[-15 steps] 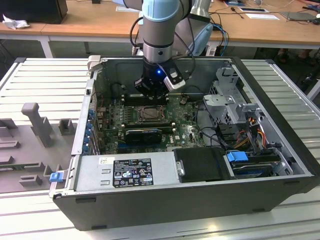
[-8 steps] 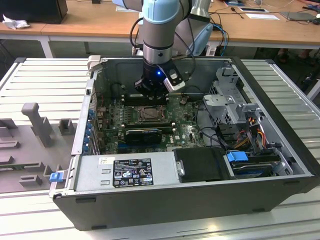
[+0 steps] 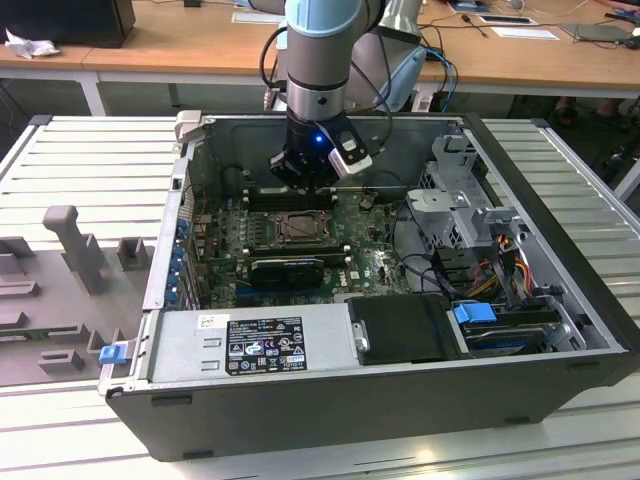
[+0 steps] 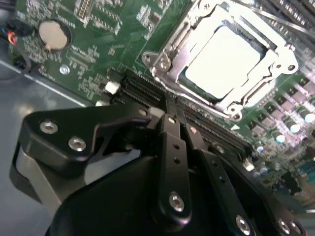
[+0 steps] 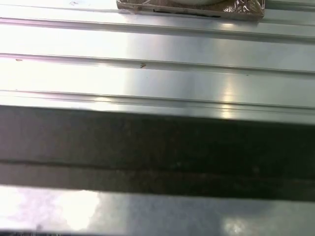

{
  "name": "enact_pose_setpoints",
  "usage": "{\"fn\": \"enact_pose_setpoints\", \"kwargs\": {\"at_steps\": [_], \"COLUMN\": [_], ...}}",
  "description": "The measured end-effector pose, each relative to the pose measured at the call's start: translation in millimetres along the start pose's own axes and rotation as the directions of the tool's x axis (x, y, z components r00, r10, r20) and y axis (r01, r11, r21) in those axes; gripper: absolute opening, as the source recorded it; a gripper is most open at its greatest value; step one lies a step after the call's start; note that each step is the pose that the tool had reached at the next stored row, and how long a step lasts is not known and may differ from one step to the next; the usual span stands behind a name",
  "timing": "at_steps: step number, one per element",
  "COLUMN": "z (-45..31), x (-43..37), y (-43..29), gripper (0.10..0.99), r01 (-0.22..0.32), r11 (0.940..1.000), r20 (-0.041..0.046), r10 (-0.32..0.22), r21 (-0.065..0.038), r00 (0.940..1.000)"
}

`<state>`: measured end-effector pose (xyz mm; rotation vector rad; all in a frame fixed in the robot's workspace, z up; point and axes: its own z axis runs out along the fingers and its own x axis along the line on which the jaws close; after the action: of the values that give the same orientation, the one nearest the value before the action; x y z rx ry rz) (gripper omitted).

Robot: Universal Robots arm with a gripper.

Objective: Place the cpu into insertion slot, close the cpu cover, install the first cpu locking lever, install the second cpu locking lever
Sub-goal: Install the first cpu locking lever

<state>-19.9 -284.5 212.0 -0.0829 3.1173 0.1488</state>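
one gripper [image 3: 303,178], fingers seemingly closed and empty, hovers near the cpu [image 4: 224,61] under the cpu cover [image 4: 170,54].

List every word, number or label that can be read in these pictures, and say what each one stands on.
None can be read.
Black label on the silver power supply box: print too small.
White sticker on the same box: too small.
Markings on the green circuit board in the second wrist view: blurred.
Face of the cpu: washed out by glare.
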Motion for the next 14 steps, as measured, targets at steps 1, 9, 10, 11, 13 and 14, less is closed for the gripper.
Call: {"fn": "enact_pose_setpoints", "kwargs": {"at_steps": [1, 9, 10, 11, 13, 14], "z": [0.0, -0.2, -0.3, -0.3, -0.4, -1.0], "x": [0.0, 0.1, 0.1, 0.1, 0.2, 0.2], "y": [-0.2, -1.6, -2.3, -2.9, -3.7, -3.8], "gripper": [0.106, 0.106, 0.106, 0.106, 0.106, 0.106], "r01": [0.0, 0.0, 0.0, 0.0, 0.0, 0.0], "r11": [1.0, 1.0, 1.0, 1.0, 1.0, 1.0], "r20": [0.0, 0.0, -0.0001, -0.0001, 0.0, -0.0002], "r10": [0.0, 0.0, 0.0, 0.0, 0.0, 0.0], "r21": [0.0, 0.0, 0.0, 0.0, 0.0, 0.0], "r00": [1.0, 1.0, 1.0, 1.0, 1.0, 1.0]}}
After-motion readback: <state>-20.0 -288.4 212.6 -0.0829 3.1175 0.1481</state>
